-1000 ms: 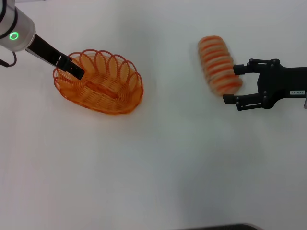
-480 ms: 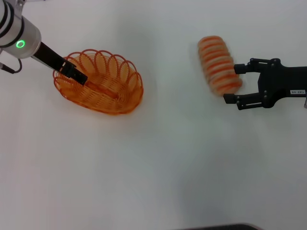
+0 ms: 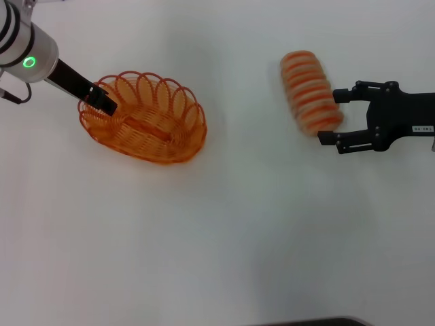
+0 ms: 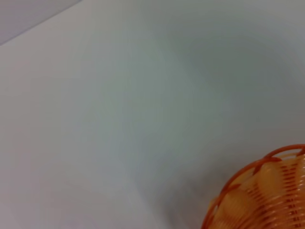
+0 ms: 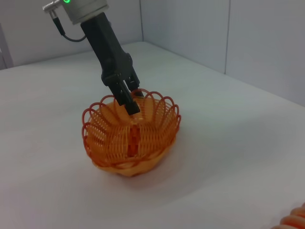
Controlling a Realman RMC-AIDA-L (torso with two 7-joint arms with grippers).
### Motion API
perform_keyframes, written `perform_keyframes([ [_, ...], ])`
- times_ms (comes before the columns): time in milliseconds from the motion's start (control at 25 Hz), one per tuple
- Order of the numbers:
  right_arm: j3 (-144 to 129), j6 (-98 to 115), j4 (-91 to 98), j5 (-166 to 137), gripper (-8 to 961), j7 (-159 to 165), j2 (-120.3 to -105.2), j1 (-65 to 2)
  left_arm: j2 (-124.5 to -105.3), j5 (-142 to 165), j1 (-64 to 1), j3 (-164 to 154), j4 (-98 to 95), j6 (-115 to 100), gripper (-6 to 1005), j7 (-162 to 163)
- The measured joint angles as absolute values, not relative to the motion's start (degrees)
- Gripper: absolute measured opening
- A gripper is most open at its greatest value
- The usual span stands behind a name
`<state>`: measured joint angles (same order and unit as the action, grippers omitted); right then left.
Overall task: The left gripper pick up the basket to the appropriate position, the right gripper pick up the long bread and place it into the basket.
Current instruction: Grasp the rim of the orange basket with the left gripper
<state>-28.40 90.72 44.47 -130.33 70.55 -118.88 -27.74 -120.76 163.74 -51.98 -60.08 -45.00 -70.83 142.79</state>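
Note:
The orange wire basket [image 3: 153, 129] sits on the white table at the left, and it also shows as the basket [image 5: 131, 140] and as a piece of rim of the basket [image 4: 252, 200]. My left gripper [image 3: 102, 102] is closing on its left rim; the right wrist view shows the left gripper [image 5: 127, 99] closing on the rim from above. The long bread [image 3: 309, 92] lies at the right, ridged tan and orange. My right gripper [image 3: 331, 117] stands open beside the loaf's near right end, its fingertips just at the bread. Only a corner of the long bread [image 5: 296, 220] shows in the right wrist view.
White tabletop [image 3: 224, 231] stretches between basket and bread and across the whole front. Grey walls [image 5: 267, 43] stand behind the table in the right wrist view.
The left arm has shifted, and the basket has slid a little to the right with the left gripper on its rim. The right gripper and the bread have barely moved.

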Motion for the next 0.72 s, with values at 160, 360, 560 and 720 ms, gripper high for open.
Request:
perform_keyframes([
  [160,-28.39,90.65,44.47,-130.33,928,70.56,-118.83,-27.76,-120.76,163.74,-52.26,-60.10,-44.99,-70.72,559,142.94],
  [360,-28.30,90.61,44.47,-130.33,928,70.57,-118.83,-27.78,-120.67,163.74,-52.41,-60.02,-45.05,-70.73,370,143.60],
  [560,-28.30,90.61,44.47,-130.34,928,70.58,-118.81,-27.91,-120.39,163.74,-52.46,-59.86,-45.25,-71.15,190,144.81],
  [720,-28.30,90.61,44.47,-130.30,928,70.58,-118.74,-27.95,-120.28,163.74,-52.25,-59.97,-45.35,-71.39,105,145.31],
])
